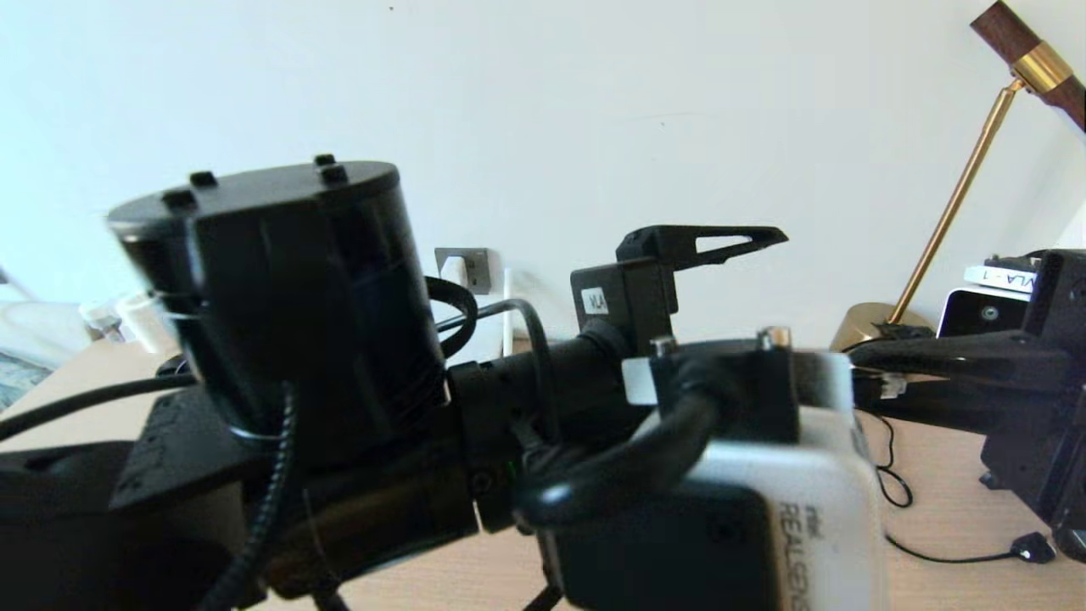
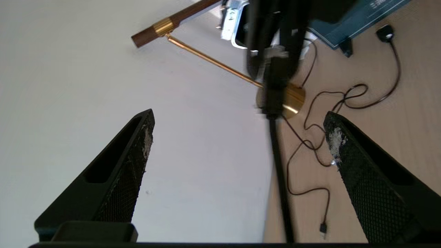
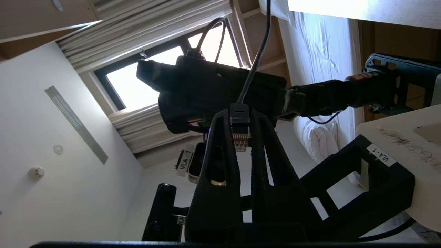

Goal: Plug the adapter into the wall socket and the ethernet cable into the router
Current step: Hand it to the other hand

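Before the brass lamp (image 2: 280, 98), the right tool (image 3: 241, 124) grasps the ethernet cable (image 3: 240, 132); left tool (image 2: 237, 137) released.

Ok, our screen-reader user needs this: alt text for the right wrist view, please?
The right pincer is shut on the ethernet cable at its plug, clear tip with gold contacts pointing back toward the camera and black cord running away. Behind are the robot's dark left arm, a bright window and a white wall.
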Controlling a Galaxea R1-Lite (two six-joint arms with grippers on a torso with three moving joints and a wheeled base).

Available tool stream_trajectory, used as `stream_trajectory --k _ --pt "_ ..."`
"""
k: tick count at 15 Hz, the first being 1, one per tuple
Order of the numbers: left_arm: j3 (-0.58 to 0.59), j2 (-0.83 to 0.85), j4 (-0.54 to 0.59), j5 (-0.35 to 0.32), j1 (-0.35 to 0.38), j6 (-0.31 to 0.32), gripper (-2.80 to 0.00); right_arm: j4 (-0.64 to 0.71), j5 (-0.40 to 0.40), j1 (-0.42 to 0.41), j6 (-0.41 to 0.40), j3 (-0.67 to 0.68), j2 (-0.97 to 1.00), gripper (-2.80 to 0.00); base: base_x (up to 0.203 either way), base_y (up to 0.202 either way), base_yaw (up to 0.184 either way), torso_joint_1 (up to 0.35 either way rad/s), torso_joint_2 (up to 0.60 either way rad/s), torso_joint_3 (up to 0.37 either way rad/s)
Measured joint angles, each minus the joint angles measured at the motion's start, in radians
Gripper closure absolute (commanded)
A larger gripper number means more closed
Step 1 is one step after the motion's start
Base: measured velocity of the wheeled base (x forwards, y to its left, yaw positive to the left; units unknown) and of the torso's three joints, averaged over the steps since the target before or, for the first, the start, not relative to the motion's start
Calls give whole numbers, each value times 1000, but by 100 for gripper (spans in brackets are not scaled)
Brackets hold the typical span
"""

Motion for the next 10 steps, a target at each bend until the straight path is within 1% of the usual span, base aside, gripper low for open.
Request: stream_trajectory --k 3,10 --pt "-25 27 -12 -3 9 -2 -280 -5 1 1 -2 13 3 0 0 0 0 0 0 0" --pt "-29 50 -32 -6 27 -4 -280 -6 -1 0 -3 15 11 0 0 0 0 0 0 0"
